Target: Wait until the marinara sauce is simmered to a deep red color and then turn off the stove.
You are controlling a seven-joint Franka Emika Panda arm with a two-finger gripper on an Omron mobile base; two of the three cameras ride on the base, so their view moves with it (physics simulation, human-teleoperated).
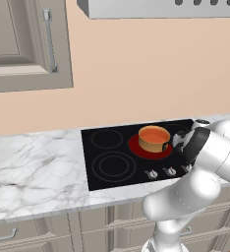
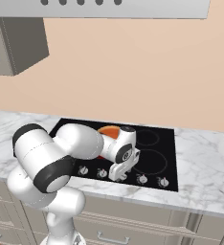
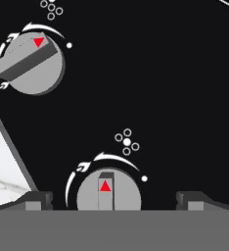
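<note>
Pot (image 2: 109, 129) mostly behind arm

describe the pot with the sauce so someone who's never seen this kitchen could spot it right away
Find the flat black glass cooktop set into the white marble counter below the grey range hood. Toward its back sits a small round tan-orange pot filled with smooth orange sauce. It stands on the one burner glowing red; the other rings are unlit outlines.

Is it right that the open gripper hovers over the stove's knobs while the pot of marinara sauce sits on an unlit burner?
Not quite: the burner under the pot glows red, as the left base view shows. The rest holds: the open gripper hovers over the stove's knobs.
</note>
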